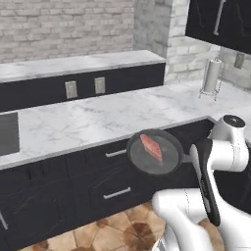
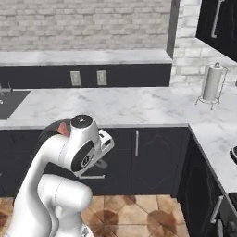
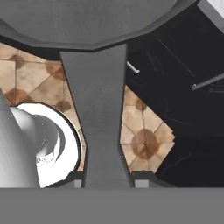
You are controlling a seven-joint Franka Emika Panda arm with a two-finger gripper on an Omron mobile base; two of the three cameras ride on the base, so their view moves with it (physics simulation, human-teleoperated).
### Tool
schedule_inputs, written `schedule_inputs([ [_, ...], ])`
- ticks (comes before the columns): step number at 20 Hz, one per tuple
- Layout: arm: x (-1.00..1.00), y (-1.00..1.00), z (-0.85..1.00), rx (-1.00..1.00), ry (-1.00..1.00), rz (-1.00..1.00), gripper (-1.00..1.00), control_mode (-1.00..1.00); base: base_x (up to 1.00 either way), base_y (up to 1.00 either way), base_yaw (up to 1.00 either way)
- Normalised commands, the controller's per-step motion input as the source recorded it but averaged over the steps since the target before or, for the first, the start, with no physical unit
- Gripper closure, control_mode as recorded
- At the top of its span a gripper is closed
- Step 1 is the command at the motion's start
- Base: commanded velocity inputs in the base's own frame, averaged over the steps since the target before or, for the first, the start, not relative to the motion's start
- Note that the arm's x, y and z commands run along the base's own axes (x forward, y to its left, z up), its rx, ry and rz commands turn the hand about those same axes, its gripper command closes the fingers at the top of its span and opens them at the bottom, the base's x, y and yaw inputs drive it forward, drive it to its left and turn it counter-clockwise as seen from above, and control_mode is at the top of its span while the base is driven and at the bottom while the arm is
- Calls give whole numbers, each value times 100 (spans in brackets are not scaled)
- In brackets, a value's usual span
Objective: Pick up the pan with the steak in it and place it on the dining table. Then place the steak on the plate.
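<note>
Gripper point(image 3: 107, 177) clenched on pan handle point(image 3: 103, 118), fingertips point(image 3: 75, 178) pinching the base of the flat dark strip in hand view. One pan point(image 1: 154, 153), held in the air in front of the navy cabinet fronts, below counter-top level and clear of the counter edge, not resting on anything; rim near a drawer handle point(image 1: 115, 153) in left base view, touching or not cannot be told. One steak point(image 1: 151, 147), pinkish wedge lying inside pan, toward its far-left part. One dining table point(image 1: 98, 120), white veined marble top over dark drawers, wide bare stretch directly behind and above pan, front edge running left to right just beyond pan rim. One paper towel holder point(image 1: 212, 77) upright far right on the counter corner, well apart from pan. Two wall outlets point(image 1: 71, 89) on the dark backsplash behind the counter. One sink point(image 2: 10, 102) at left edge in right base view. Two drawer handles visible under the counter in left base view. Tiled floor point(image 1: 128, 230) open below pan. In right base view pan mostly hidden behind arm, only a sliver of rim point(image 2: 48, 130) and steak showing.
</note>
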Motion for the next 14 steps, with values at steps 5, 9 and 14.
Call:
schedule_inputs([
  [5,0,0,0,0,0,0,100,100,-19,0,44],
  [9,0,0,0,0,0,0,100,100,-23,0,42],
  [14,0,0,0,0,0,0,100,100,-6,-2,5],
])
